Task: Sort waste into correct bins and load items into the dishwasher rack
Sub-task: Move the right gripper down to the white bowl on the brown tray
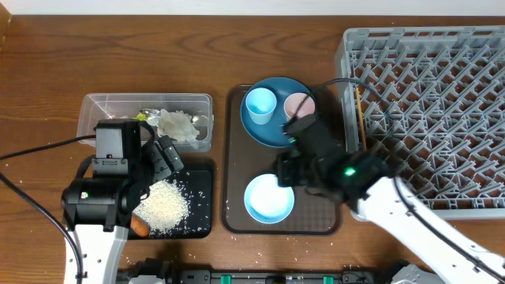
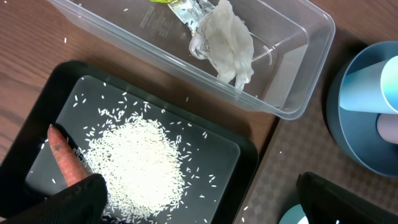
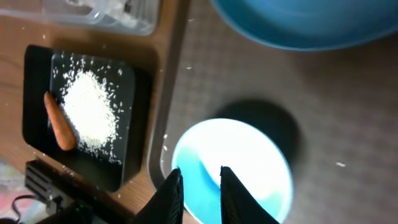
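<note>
Below the right fingers (image 3: pixel 173 198), the bowl (image 3: pixel 249 163) rim lies.

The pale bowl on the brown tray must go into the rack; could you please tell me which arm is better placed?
Right. The right gripper is above the rim of the bowl, and the rack lies on that side. The left gripper hangs open over the black tray, farther away.

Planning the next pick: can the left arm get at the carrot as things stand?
Probably yes. The carrot lies uncovered in the black tray beside the rice, and the left gripper hangs open just above it, with nothing between.
</note>
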`<state>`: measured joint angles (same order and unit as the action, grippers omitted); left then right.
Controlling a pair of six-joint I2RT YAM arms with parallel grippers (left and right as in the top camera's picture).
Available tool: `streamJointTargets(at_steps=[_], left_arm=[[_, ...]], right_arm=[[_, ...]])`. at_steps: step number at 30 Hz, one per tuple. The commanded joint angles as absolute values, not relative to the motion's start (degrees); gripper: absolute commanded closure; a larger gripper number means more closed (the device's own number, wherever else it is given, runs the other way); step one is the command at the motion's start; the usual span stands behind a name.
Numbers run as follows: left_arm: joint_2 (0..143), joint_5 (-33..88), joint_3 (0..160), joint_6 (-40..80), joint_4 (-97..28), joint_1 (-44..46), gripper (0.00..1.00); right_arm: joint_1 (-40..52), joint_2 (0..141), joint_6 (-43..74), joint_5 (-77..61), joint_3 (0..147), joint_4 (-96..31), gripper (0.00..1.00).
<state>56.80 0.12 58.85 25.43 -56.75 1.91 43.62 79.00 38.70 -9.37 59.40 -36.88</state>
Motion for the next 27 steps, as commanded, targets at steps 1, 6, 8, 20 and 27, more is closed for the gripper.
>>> streamJointTargets(at_steps=[1,6,8,20,27], left_arm=[[56.86,0.49,59.53,24.91,-56.93,1.56,0.0],[56.86,0.47,59.53,24.91,-56.93,1.56,0.0],[56.86,0.47,59.53,24.91,-56.93,1.56,0.0],[56.86,0.49,59.53,24.91,-56.93,1.56,0.0],[56.86,0.47,59.53,24.91,-56.93,1.56,0.0]], right_arm=[[48.58,82.61,41.98,-4.16,59.13,-34.2,0.8],[53.34,89.3,45.12,-1.85,59.13,-31.24,0.8],[54.54,92.09,45.65,-1.72,59.13,-30.39,0.79],[57.19,97.84,46.33,-2.44,59.13,-29.19,0.79],[59.68,97.84,46.33,-3.09,59.13,-29.3,0.79]])
